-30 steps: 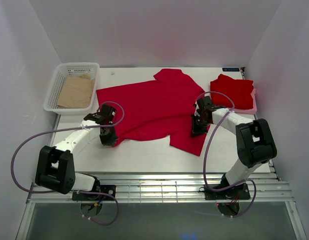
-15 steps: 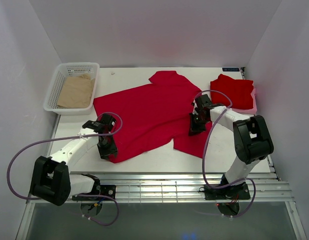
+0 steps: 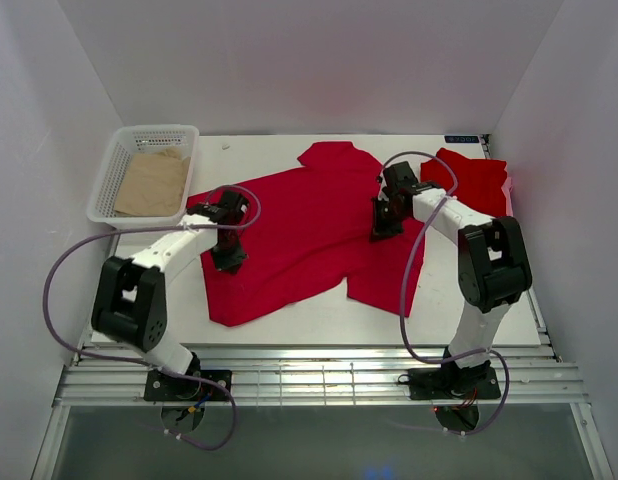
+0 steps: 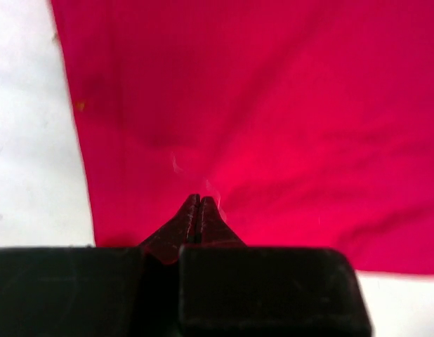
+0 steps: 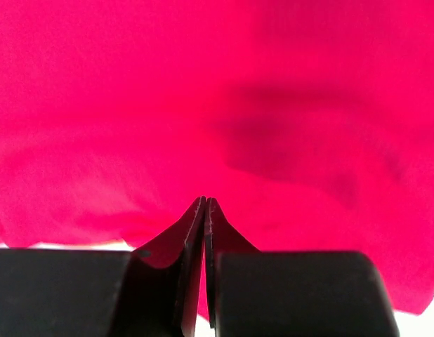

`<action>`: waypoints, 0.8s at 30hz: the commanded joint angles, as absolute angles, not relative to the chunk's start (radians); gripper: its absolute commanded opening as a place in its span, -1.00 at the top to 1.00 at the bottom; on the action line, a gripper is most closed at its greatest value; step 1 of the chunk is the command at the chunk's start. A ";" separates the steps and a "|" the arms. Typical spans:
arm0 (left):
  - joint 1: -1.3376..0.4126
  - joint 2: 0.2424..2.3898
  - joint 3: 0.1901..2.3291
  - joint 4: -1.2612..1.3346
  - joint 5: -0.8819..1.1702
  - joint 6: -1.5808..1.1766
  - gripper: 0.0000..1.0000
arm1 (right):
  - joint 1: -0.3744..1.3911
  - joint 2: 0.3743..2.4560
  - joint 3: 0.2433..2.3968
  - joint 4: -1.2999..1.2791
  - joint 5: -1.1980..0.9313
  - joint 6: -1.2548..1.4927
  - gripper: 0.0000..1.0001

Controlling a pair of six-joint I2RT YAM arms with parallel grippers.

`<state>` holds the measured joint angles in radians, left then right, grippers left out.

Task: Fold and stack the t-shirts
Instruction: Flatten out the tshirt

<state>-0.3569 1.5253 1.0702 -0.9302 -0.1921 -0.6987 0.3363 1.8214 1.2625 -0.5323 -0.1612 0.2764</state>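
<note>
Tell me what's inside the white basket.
A tan brown sheet lies in the basket, covering most of its floor. Anything beneath the sheet is hidden.

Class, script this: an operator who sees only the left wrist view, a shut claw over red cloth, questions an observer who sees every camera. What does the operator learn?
Operator: Where is the other claw?
Observer: The right claw is shut, over the right side of the spread t-shirt.
Operator: Any other shirt?
Observer: A second t-shirt lies in a compact pile at far right, on a pale pink piece.
Operator: And far left?
Observer: A white basket holds a tan sheet.
</note>
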 commanded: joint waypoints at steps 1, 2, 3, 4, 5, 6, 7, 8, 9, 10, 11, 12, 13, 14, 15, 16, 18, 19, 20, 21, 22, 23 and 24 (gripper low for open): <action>-0.357 1.672 1.136 -0.871 -0.282 -0.684 1.00 | 0.341 1.891 1.396 -0.569 -0.126 0.262 0.85; -0.356 1.707 1.176 -0.870 -0.290 -0.681 1.00 | 0.339 1.910 1.458 -0.577 -0.123 0.261 0.85; -0.354 1.738 1.195 -0.870 -0.298 -0.678 1.00 | 0.339 1.949 1.488 -0.589 -0.118 0.261 0.85; -0.348 1.796 1.215 -0.868 -0.308 -0.669 1.00 | 0.339 1.972 1.517 -0.597 -0.115 0.258 0.85; -0.344 1.822 1.254 -0.870 -0.310 -0.663 1.00 | 0.337 1.991 1.572 -0.603 -0.114 0.256 0.85; -0.339 1.847 1.273 -0.868 -0.311 -0.658 1.00 | 0.337 2.031 1.595 -0.607 -0.109 0.253 0.85; -0.334 1.894 1.291 -0.867 -0.308 -0.655 1.00 | 0.336 2.049 1.618 -0.610 -0.109 0.253 0.85; -0.316 1.919 1.308 -0.868 -0.305 -0.638 1.00 | 0.334 2.066 1.638 -0.614 -0.107 0.252 0.85; -0.308 1.943 1.343 -0.868 -0.301 -0.632 1.00 | 0.333 2.101 1.678 -0.618 -0.104 0.252 0.85; -0.298 1.968 1.359 -0.868 -0.295 -0.624 1.00 | 0.331 2.121 1.699 -0.630 -0.103 0.250 0.85; -0.276 2.015 1.376 -0.868 -0.281 -0.608 1.00 | 0.330 2.137 1.718 -0.637 -0.101 0.252 0.85; -0.267 2.037 1.393 -0.868 -0.276 -0.601 1.00 | 0.330 2.155 1.750 -0.644 -0.100 0.250 0.85; -0.258 2.058 1.425 -0.868 -0.275 -0.595 1.00 | 0.328 2.186 1.765 -0.652 -0.100 0.249 0.85; -0.238 2.100 1.442 -0.871 -0.267 -0.586 1.00 | 0.324 2.198 1.778 -0.664 -0.098 0.250 0.85; -0.230 2.117 1.462 -0.871 -0.265 -0.574 1.00 | 0.324 2.215 1.785 -0.667 -0.094 0.249 0.85; -0.224 2.135 1.501 -0.871 -0.264 -0.568 1.00 | 0.324 2.220 1.793 -0.664 -0.087 0.250 0.84; -0.210 2.186 1.551 -0.882 -0.264 -0.549 1.00 | 0.318 2.249 1.807 -0.664 -0.069 0.250 0.84; -0.209 2.201 1.607 -0.888 -0.265 -0.545 1.00 | 0.313 2.261 1.827 -0.667 -0.068 0.256 0.85; -0.203 2.216 1.639 -0.903 -0.265 -0.540 1.00 | 0.304 2.272 1.838 -0.669 -0.069 0.261 0.85; -0.201 2.252 1.672 -0.913 -0.265 -0.537 1.00 | 0.298 2.299 1.853 -0.673 -0.072 0.264 0.85; -0.199 2.269 1.704 -0.919 -0.262 -0.528 1.00 | 0.292 2.315 1.873 -0.681 -0.072 0.270 0.85; -0.198 2.288 1.779 -0.939 -0.258 -0.526 1.00 | 0.281 2.331 1.916 -0.692 -0.072 0.279 0.85; -0.196 2.310 1.816 -0.949 -0.253 -0.525 1.00 | 0.276 2.362 1.937 -0.704 -0.061 0.282 0.85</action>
